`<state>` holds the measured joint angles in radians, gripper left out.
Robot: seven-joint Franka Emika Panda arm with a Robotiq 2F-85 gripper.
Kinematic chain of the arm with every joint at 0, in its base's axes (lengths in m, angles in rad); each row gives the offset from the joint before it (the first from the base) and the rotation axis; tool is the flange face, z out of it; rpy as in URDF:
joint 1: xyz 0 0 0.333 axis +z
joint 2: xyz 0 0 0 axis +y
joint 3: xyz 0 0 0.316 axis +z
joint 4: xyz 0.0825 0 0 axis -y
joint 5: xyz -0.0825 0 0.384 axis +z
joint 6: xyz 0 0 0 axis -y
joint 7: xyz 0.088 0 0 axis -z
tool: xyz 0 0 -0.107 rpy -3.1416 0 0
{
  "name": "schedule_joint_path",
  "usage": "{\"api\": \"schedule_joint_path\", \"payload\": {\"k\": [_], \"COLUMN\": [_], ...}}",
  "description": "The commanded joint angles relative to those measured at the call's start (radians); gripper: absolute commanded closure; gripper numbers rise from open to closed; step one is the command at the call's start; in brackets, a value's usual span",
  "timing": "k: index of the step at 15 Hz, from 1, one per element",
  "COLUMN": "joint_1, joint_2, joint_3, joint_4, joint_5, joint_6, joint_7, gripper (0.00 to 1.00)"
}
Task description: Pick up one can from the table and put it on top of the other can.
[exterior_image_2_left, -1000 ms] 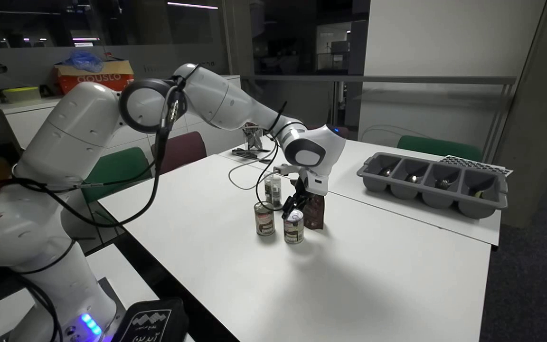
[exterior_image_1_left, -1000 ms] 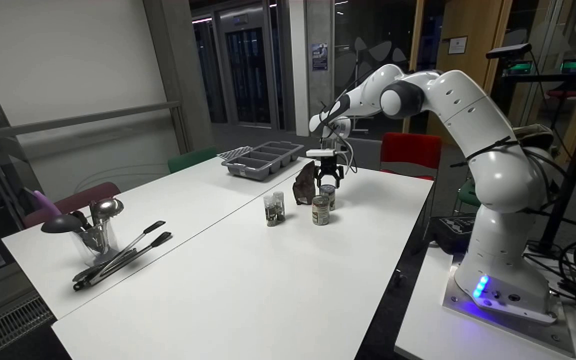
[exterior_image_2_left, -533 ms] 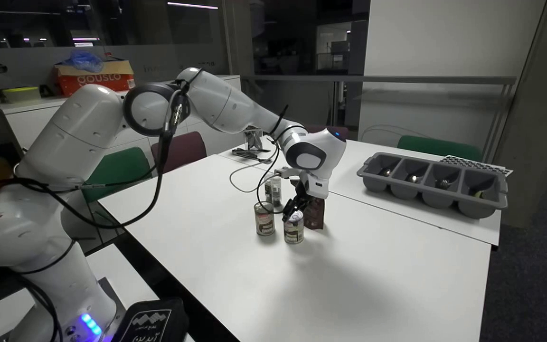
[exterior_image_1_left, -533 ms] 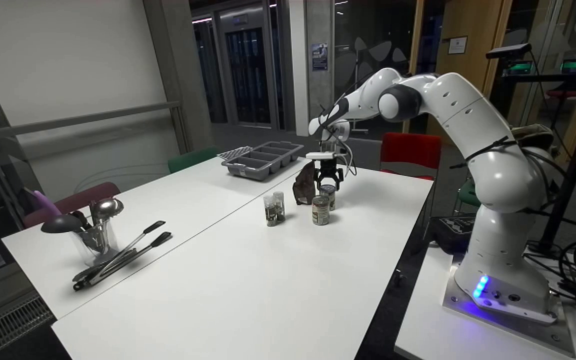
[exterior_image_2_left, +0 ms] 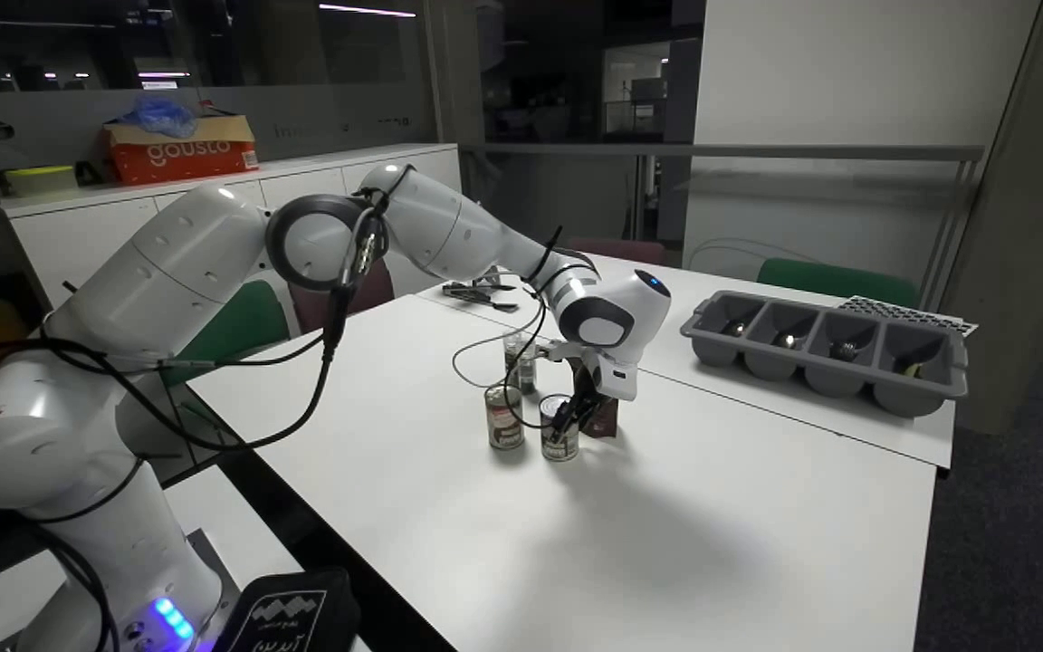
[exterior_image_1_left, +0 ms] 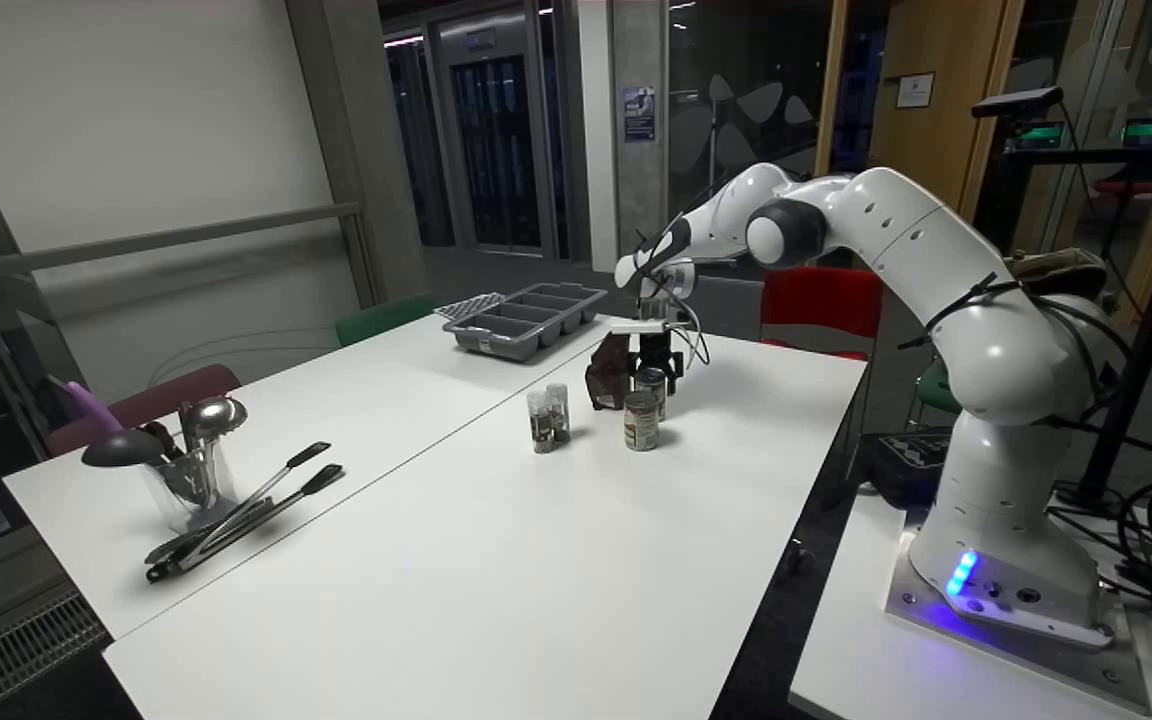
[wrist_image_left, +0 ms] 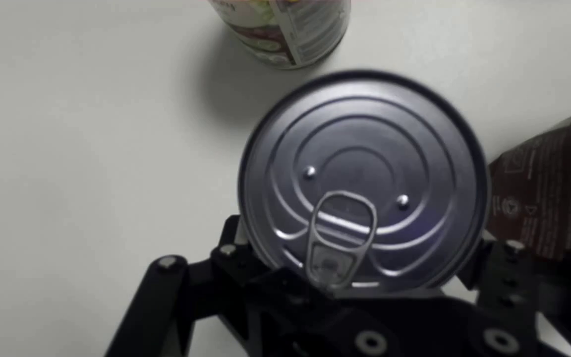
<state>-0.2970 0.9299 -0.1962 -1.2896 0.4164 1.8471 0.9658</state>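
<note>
While the gripper (wrist_image_left: 360, 243) reaches in from the bottom of the wrist view, its fingers (wrist_image_left: 231, 263) are closing on the can (wrist_image_left: 360, 168) at mid-frame from both sides; they seem set to meet it off-centre, lower in the frame than its middle, so it may swivel or tip once lifted. Its base sits on or barely above the table (wrist_image_left: 92, 148); I can't tell which. Just beside it at right is the bag (wrist_image_left: 553, 193), and the finger there is close enough that a sideways move could knock it over. Near, at the top edge, the other can (wrist_image_left: 288, 29) stands upright and apart; too low a carry would likely strike it, and a poorly centred release could leave the stack leaning. Farther off, in an exterior view, two jars (exterior_image_1_left: 541, 425) stand left of both cans, where an overshoot might reach them; the tray (exterior_image_1_left: 496, 343) lies well apart, toward the top.
</note>
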Motion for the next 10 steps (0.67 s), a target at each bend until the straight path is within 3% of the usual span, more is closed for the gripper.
{"api": "schedule_joint_path", "payload": {"k": [1, 3, 4, 6, 9, 10], "joint_1": [-0.042, -0.046, -0.047, -0.041, -0.028, -0.024], "joint_2": [0.047, 0.056, 0.053, 0.028, -0.007, -0.019], "joint_3": [0.029, 0.03, 0.032, 0.031, 0.027, 0.025], "joint_4": [0.083, 0.095, 0.091, 0.054, 0.006, -0.008], "joint_5": [0.012, 0.012, 0.011, 0.011, 0.008, 0.007], "joint_6": [-0.054, -0.054, -0.05, -0.027, 0.007, 0.017], "joint_7": [-0.009, -0.005, -0.008, -0.014, -0.015, -0.017], "gripper": [0.43, 0.58, 0.16, 0.19, 0.01, 0.0]}}
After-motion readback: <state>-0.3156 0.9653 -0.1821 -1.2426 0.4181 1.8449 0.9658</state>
